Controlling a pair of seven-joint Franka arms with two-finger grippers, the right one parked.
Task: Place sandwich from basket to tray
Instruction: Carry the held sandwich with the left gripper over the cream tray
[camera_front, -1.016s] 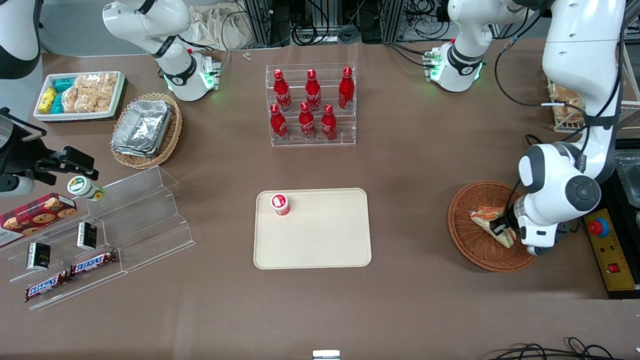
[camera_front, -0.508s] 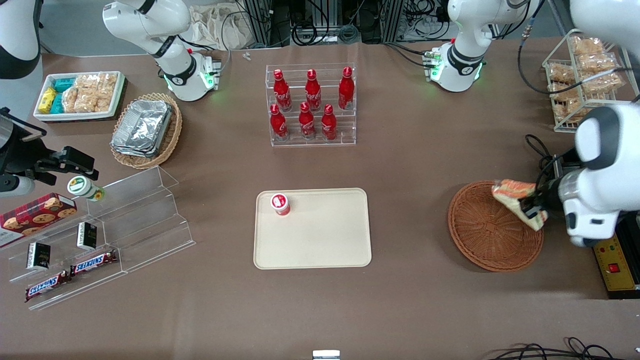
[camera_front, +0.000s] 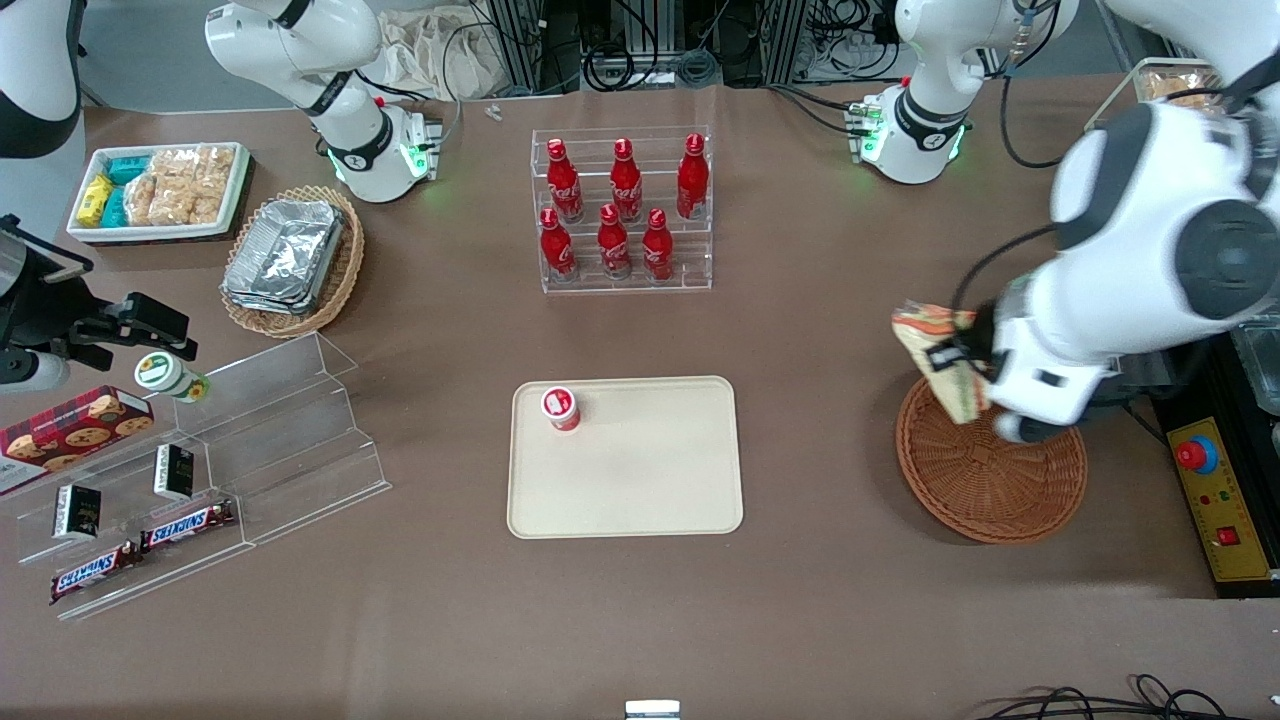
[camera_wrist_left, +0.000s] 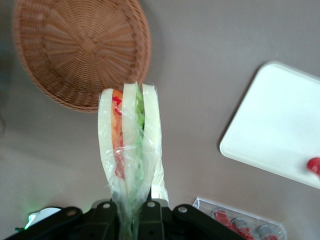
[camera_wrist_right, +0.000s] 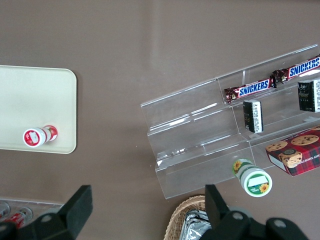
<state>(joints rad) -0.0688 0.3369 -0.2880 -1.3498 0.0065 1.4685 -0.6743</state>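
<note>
Sandwich (camera_front: 938, 362) in clear wrap, held in the air over the rim of the basket (camera_front: 990, 480) at the edge that faces the tray (camera_front: 625, 457). Its wedge hangs clear of the wicker, touching nothing but the gripper (camera_front: 958, 355), whose two fingers are closed on the wrapped wedge. From the wrist camera the sandwich (camera_wrist_left: 130, 150) shows its layers edge-on, white bread with orange, red and green filling, pinched at its narrow end by the black fingers (camera_wrist_left: 150, 212). The basket (camera_wrist_left: 82, 52), round and reddish-brown, holds nothing visible. The tray, flat and cream, lies well apart from the basket toward the parked arm's end of the table; a small red-and-white container (camera_front: 561, 408) stands on it near one corner. Farther from the front camera than the tray stands a clear rack of red bottles (camera_front: 622, 210).
</note>
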